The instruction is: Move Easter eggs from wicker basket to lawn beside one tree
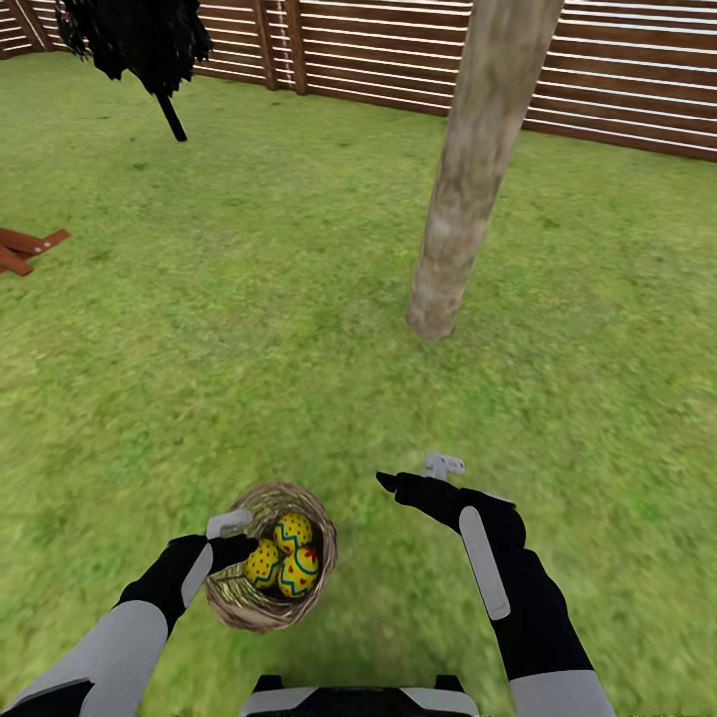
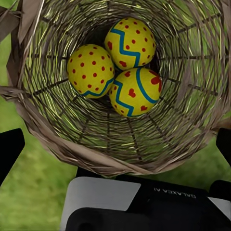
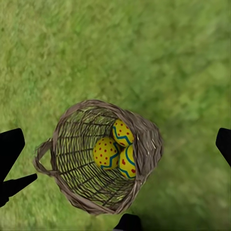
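Head view: mottled green lawn [image 1: 249,299] runs to a slatted fence [image 1: 617,80] at the far edge, with a pale tree [image 1: 468,189] trunk far right of centre and a dark bush [image 1: 139,40] far left. The basket [image 1: 234,597] sits near, left of centre, the three eggs [image 1: 284,558] inside. The left end effector [image 1: 234,533] touches its left rim; I cannot tell its opening. The right end effector [image 1: 418,478] hovers right of it. Left wrist view: eggs [image 2: 120,67] cluster touching on the basket [image 2: 57,139] floor. Right wrist view: right fingers [image 3: 9,154] stand wide apart over the lawn beside the basket.
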